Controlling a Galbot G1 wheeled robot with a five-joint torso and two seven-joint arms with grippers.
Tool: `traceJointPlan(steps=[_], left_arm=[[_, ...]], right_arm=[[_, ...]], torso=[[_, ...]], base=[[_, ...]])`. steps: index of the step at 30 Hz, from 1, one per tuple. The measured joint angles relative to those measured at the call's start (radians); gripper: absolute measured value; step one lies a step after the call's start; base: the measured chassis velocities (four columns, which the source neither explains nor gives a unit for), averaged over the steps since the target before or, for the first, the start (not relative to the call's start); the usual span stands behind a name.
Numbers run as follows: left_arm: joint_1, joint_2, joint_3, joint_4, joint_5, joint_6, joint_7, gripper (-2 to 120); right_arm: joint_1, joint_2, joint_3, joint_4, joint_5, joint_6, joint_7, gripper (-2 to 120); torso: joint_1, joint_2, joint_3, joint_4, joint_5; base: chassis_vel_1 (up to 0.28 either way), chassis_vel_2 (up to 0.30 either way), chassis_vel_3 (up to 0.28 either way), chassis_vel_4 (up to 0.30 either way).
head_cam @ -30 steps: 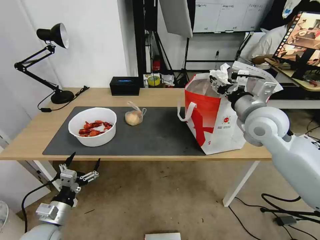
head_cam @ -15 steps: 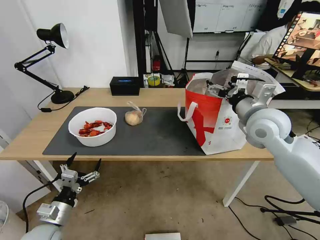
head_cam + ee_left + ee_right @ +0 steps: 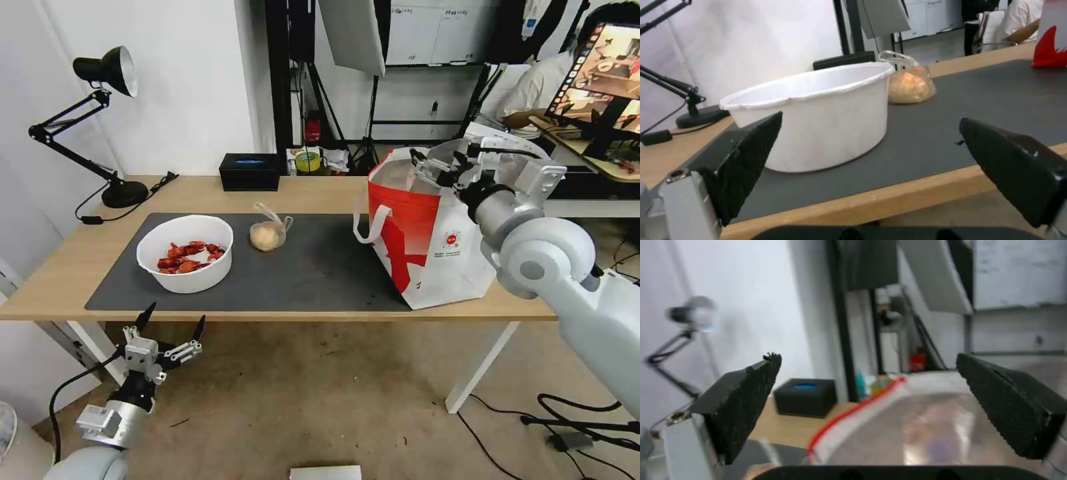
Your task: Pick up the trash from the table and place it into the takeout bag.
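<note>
**Tissue released into bag; right tool now empty**

The left tool (image 3: 171,329) is held before the front edge of the long light-wood desk (image 3: 200,193), fingers spread wide, idle. On the dark grey rectangular mat (image 3: 313,267) stand the white round plastic bowl of red crayfish shells (image 3: 185,253) and, just beyond it, the clear bag with a tan bun (image 3: 269,233); both remain to be collected. The right tool (image 3: 437,170) sits over the mouth of the large red-and-white takeout bag (image 3: 427,247), fingers wide. The crumpled white tissue it held a second ago has gone, judged dropped inside.
</note>
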Motion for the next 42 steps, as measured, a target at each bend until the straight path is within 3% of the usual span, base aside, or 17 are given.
traceJointPlan(steps=[2, 3, 6, 17, 24, 27, 30, 42], left_arm=[[-0.006, -0.001, 0.0, 0.0, -0.002, 0.001, -0.003, 100], [-0.006, -0.001, 0.0, 0.0, -0.002, 0.001, -0.003, 100], [-0.015, -0.001, 0.002, 0.001, -0.005, 0.002, -0.018, 100], [-0.038, 0.009, 0.012, 0.013, -0.01, 0.002, -0.022, 100], [-0.042, 0.009, 0.022, 0.024, -0.01, 0.002, -0.022, 100], [-0.039, 0.006, 0.023, 0.03, -0.009, -0.003, -0.021, 100], [-0.036, 0.002, 0.023, 0.031, -0.007, -0.007, -0.02, 100], [-0.013, -0.013, 0.02, 0.036, 0.005, -0.021, -0.018, 100]], right_arm=[[-0.047, -0.016, 0.015, 0.026, -0.054, 0.044, -0.098, 100], [-0.047, -0.016, 0.015, 0.026, -0.054, 0.044, -0.098, 100], [-0.195, -0.042, 0.078, 0.074, -0.121, 0.117, -0.218, 100], [-0.516, -0.049, 0.229, 0.18, -0.231, 0.198, -0.288, 100], [-0.767, 0.016, 0.351, 0.215, -0.355, 0.26, -0.299, 100], [-0.94, 0.092, 0.394, 0.204, -0.485, 0.337, -0.313, 100], [-1.018, 0.145, 0.398, 0.185, -0.558, 0.378, -0.314, 100], [-1.155, 0.307, 0.366, 0.046, -0.727, 0.479, -0.299, 100]], torso=[[0.0, 0.0, 0.0, 0.0, 0.0], [0.0, 0.0, 0.0, 0.0, 0.0], [0.0, 0.0, 0.0, -0.0001, 0.0001], [0.0, 0.0, 0.0, -0.0001, 0.0], [0.0, 0.0, 0.0, -0.0002, 0.0003], [0.0, 0.0, 0.0, -0.0002, 0.0001], [0.0, 0.0, 0.0, -0.0002, 0.0002], [0.0, 0.0, 0.0, -0.0002, 0.0001]], base=[[0.0, 0.0, 0.0, 0.0], [0.0, 0.0, 0.0, 0.0], [0.0, 0.0, 0.0, 0.0], [0.0, 0.0, 0.0, 0.0], [0.0, 0.0, 0.0, 0.0], [0.0, 0.0, 0.0, 0.0], [0.0, 0.0, 0.0, 0.0], [0.0, 0.0, 0.0, 0.0]])
